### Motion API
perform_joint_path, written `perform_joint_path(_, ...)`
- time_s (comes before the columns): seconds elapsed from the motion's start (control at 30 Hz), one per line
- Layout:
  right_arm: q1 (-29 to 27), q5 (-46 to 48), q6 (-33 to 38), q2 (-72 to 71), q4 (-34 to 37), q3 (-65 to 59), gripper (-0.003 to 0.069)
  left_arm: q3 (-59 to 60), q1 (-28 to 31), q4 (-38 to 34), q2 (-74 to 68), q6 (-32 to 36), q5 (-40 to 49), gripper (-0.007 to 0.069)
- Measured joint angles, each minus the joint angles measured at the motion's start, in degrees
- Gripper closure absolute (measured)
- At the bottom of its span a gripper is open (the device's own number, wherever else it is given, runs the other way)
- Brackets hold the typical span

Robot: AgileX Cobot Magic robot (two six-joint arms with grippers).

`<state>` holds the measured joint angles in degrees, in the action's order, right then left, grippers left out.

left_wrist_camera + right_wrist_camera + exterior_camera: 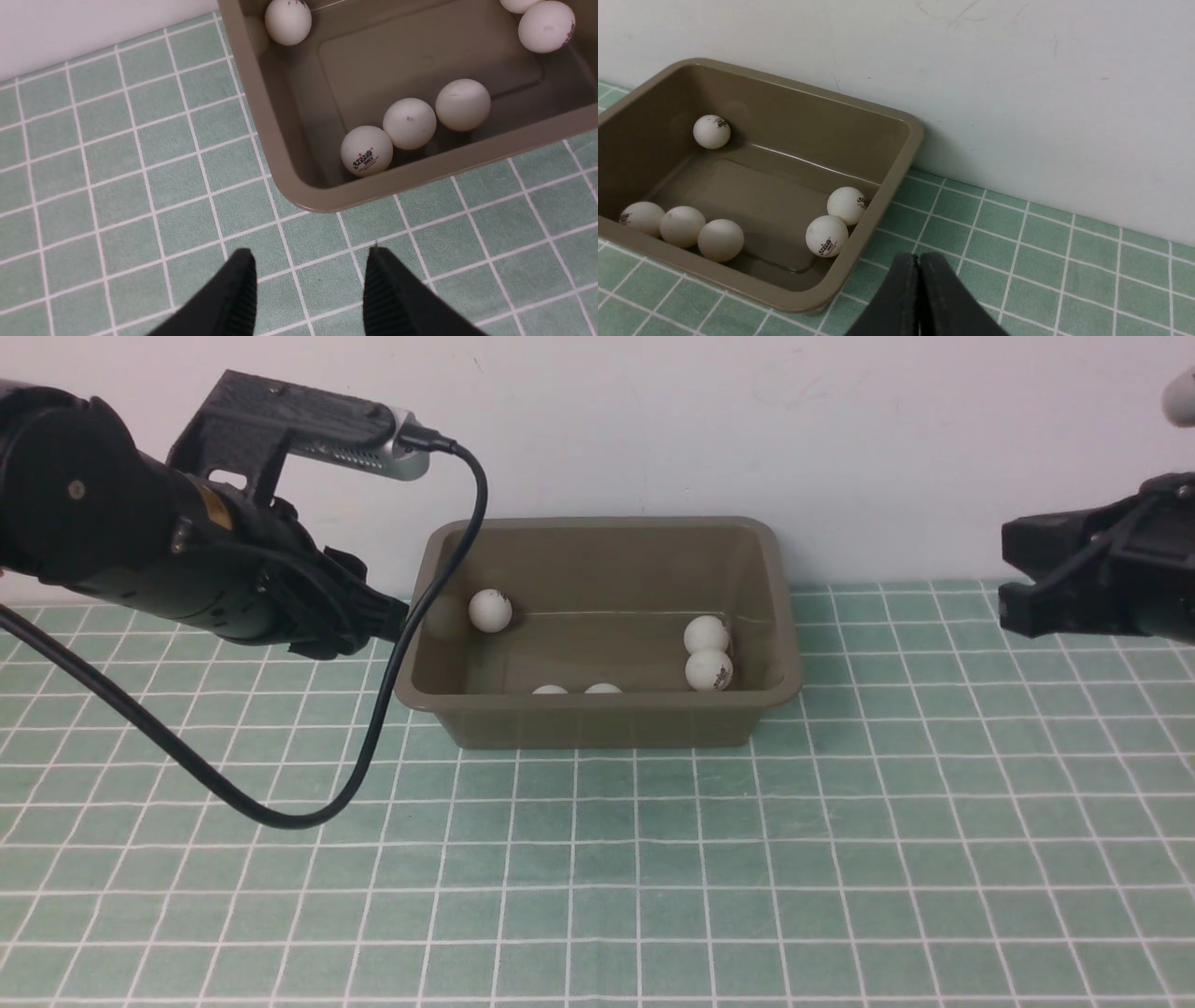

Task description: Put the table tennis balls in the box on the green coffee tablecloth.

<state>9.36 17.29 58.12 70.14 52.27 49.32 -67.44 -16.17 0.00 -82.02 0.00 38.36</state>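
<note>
Balls (682,226) sit in the box (597,719), lengthwise left-right; left jaws seemingly parted, right closed.

Even, soft overhead light; faint shadows inside the box (597,705); frames sharp, slight sheen there.

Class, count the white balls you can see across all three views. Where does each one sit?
6, all in the box: one alone by the far wall, three in a row along the near wall, two touching at the right end. None visible elsewhere.

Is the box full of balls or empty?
Neither: the box holds six table tennis balls on its floor, with lots of room left.
</note>
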Motion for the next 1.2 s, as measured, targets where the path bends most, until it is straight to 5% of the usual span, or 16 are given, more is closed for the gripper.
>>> perform_joint_path(0.87,0.0,0.27,0.0,0.0,0.0,0.0,0.0673,0.06,0.0,1.13,1.49,0.0,-0.84,0.0336)
perform_joint_path(1.1,0.0,1.33,0.0,0.0,0.0,0.0,0.0673,0.17,0.31,2.31,18.34,0.0,4.39,0.0336)
perform_joint_path(1.2,0.0,1.56,0.0,0.0,0.0,0.0,0.0673,0.74,4.67,1.58,28.17,0.0,10.68,0.0336)
